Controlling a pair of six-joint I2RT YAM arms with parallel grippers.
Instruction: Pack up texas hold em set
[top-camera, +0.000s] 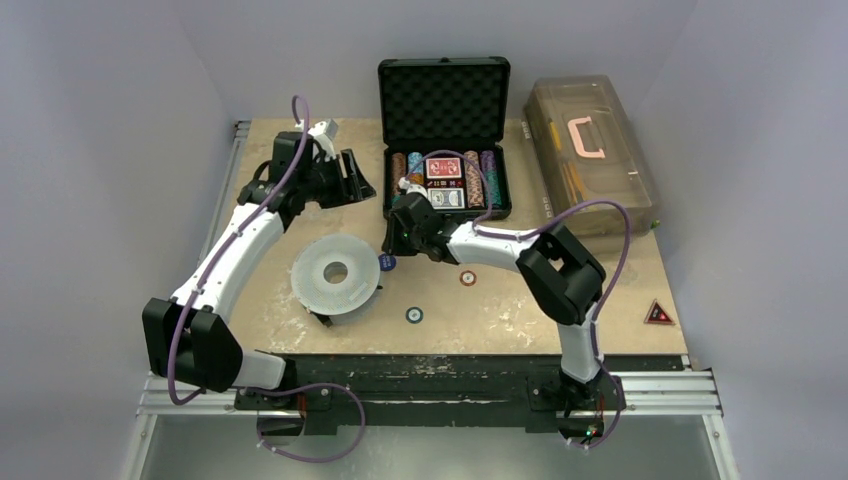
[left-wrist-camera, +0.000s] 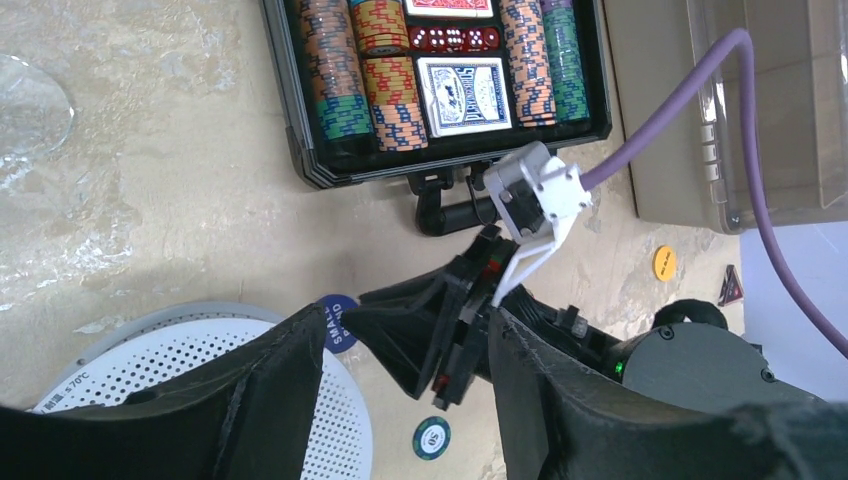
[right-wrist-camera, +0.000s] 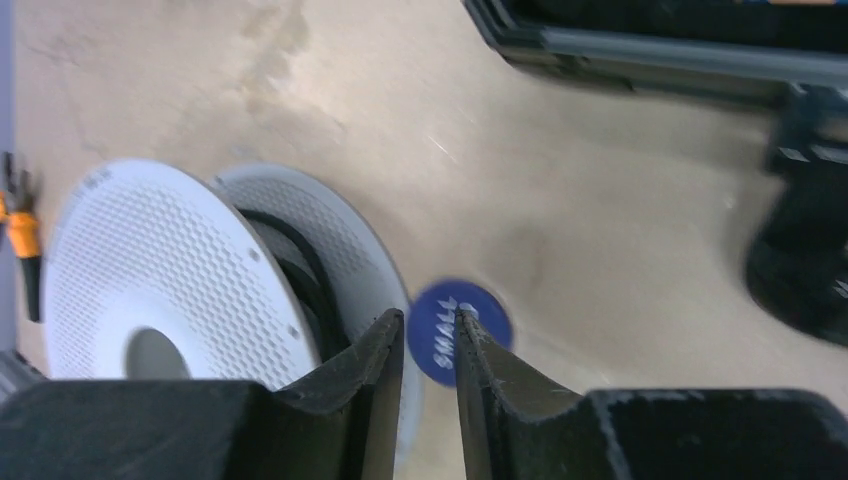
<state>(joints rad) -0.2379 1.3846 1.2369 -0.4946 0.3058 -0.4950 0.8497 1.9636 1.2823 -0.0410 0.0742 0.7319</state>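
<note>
Right tool, barely parted and empty, hovers over the flat blue button just beside the disc, where a nudge could slide it under; left tool gapes idle.

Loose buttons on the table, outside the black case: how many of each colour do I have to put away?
Blue button: 1
Orange button: 1
Green button: 1
Yellow button: 1
Total: 4
</note>
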